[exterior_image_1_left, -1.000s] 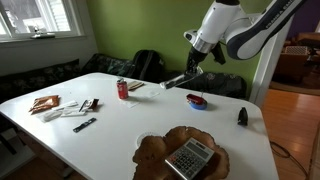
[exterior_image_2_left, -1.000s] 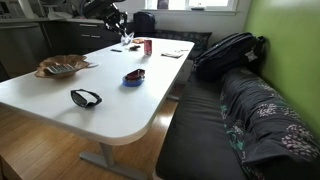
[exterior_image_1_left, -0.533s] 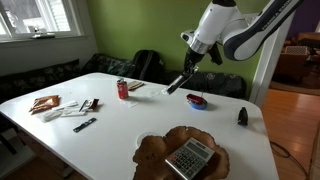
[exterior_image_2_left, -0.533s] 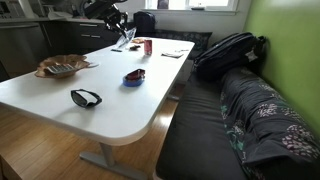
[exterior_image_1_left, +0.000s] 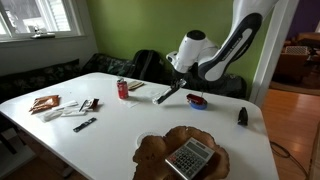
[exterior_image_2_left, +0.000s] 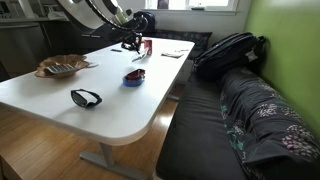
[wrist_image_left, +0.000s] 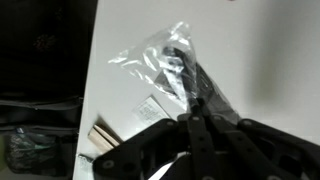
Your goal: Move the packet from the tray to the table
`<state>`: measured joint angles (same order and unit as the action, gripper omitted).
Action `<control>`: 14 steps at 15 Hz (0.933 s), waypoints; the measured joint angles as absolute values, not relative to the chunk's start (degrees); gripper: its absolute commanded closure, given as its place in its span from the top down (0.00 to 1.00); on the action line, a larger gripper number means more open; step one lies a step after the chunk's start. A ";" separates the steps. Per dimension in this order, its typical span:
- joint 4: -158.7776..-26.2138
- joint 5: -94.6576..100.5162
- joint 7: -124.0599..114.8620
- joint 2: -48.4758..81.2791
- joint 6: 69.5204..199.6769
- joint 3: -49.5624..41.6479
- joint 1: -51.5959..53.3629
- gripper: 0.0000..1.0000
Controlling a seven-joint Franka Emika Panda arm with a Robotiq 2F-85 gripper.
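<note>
My gripper (exterior_image_1_left: 181, 80) is shut on one end of the packet (exterior_image_1_left: 167, 93), a slim dark stick that hangs slanted low over the white table (exterior_image_1_left: 110, 125), between the red can and the small dish. In the wrist view the packet (wrist_image_left: 172, 62) sticks out beyond the closed fingertips (wrist_image_left: 193, 118), with a crinkled silvery glint, over the table top. The gripper also shows in an exterior view (exterior_image_2_left: 128, 42) at the far end of the table. The brown wooden tray (exterior_image_1_left: 150, 150) sits at the near edge; it also shows in an exterior view (exterior_image_2_left: 48, 70).
A grey keypad device (exterior_image_1_left: 190, 157) lies in the tray. A red can (exterior_image_1_left: 123, 89), a blue-and-red dish (exterior_image_1_left: 196, 100), a small black oval object (exterior_image_1_left: 241, 116) and several flat packets (exterior_image_1_left: 60, 106) lie on the table. A backpack (exterior_image_2_left: 228, 52) sits on the bench.
The arm has come down and moved left with the packet, from high above the dish to low over the table beside the can.
</note>
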<state>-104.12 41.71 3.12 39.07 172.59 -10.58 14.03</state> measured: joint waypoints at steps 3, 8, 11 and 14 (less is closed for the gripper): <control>-96.41 38.49 4.90 46.05 172.59 -6.31 12.45 0.34; -88.97 35.09 6.97 48.16 172.30 -5.41 12.54 0.71; -90.46 31.91 12.23 43.13 165.72 -0.54 10.46 0.95; -96.16 25.00 23.48 36.54 165.34 10.72 4.09 0.92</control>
